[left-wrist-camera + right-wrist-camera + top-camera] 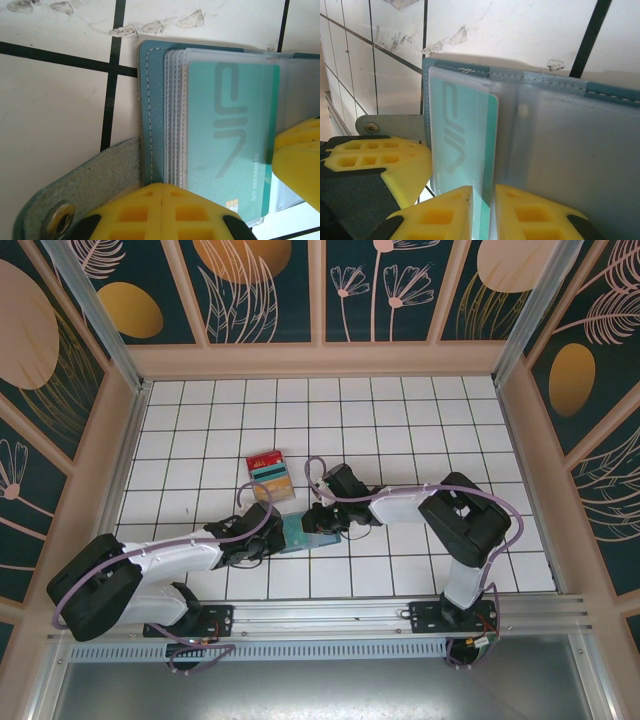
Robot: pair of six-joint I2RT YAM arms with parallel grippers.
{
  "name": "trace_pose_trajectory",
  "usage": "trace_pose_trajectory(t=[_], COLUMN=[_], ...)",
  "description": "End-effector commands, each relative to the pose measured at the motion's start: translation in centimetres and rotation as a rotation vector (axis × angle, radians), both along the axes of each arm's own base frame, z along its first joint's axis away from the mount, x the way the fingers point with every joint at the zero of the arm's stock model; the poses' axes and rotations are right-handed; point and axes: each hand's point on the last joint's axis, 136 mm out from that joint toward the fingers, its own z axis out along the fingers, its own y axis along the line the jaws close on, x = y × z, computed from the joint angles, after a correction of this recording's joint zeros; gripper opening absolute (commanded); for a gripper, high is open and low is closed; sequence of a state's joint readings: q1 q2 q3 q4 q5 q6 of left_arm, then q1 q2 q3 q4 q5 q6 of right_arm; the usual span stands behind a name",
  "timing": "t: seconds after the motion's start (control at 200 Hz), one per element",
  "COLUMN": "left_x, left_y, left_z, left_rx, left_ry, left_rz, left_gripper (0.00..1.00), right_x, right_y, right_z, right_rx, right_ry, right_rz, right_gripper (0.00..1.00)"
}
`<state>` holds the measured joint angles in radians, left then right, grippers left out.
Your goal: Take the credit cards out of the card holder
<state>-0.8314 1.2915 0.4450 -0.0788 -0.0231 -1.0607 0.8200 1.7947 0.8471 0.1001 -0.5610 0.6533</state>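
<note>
White-tiled tabletop (400, 420) carries a stack of red, teal and tan credit cards (268, 471) already out; my closed left hand (162, 199) pins the slate-blue folding card holder (152, 100), my right hand (483, 200) closing on a sleeved teal card (490, 131).

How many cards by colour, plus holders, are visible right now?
Red card: 1
Teal card: 2 (one in the pile, one in a sleeve)
Tan card: 1
Holder: 1
Total: 5
</note>
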Motion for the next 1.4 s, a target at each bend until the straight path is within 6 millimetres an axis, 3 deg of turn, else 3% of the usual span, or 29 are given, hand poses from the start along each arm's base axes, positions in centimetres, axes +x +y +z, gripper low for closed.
trace_pose_trajectory(t=[0.0,0.21,0.295,0.696,0.996,1.116,1.396], left_x=[-0.6,-0.7,-0.7,-1.2,-1.4,-1.4,-1.4], left_y=[-0.1,-0.1,-0.1,0.7,0.9,0.8,0.6], left_z=[-0.6,-0.7,-0.8,-1.1,-1.1,-1.0,-1.0], left_rx=[0.003,0.0,0.001,0.026,0.012,0.002,-0.005], left_ry=[0.036,0.04,0.042,0.06,0.059,0.057,0.059], left_rz=[-0.01,-0.011,-0.011,0.005,0.013,0.013,0.005], left_gripper=[0.01,0.01,0.01,0.0,0.0,0.0,0.0], right_x=[-0.1,-0.2,-0.2,0.6,0.3,0.3,0.4], right_y=[0.4,0.7,0.6,-1.8,-2.1,-1.5,-0.4], right_z=[0.2,0.0,0.0,0.3,0.0,0.1,-0.2], right_rx=[-0.001,0.009,0.009,-0.026,-0.027,0.007,0.024], right_ry=[-0.011,0.0,-0.001,-0.019,-0.008,0.006,0.013], right_rz=[0.019,0.025,0.022,-0.037,-0.037,-0.035,-0.022], right_gripper=[0.18,0.12,0.0,0.0,0.0,0.16,0.2])
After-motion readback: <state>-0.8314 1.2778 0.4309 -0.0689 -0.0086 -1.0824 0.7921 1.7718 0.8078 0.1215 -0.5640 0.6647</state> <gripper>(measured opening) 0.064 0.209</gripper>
